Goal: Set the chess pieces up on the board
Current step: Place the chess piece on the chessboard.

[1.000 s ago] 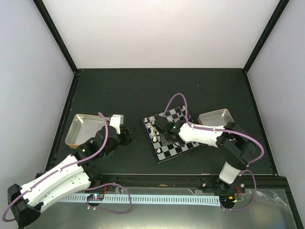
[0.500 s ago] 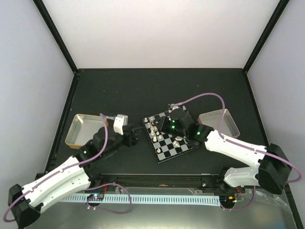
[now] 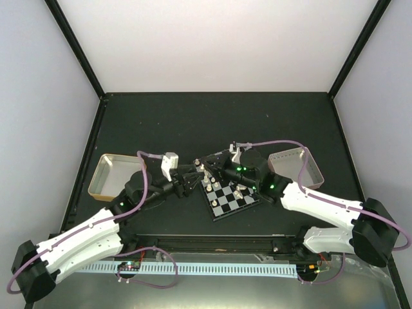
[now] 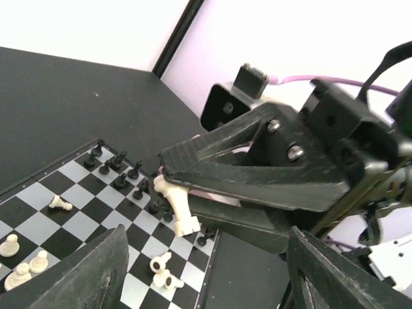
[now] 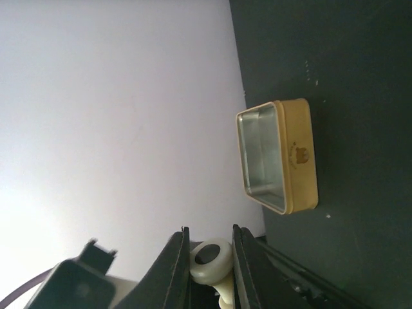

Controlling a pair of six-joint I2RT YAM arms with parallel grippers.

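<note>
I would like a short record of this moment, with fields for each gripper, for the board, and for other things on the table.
left gripper: open, empty, near the left edge of the board
right gripper: shut on a cream-white piece, over the board
board: partly set; black pieces in a row along one edge, some white pieces lying flat
beside the board: left tin, right tin

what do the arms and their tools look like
White shells on the left arm and right arm, black joints, green lights, a purple cable looping along each. The left tool and right tool are black with wedge-shaped fingers.
</note>
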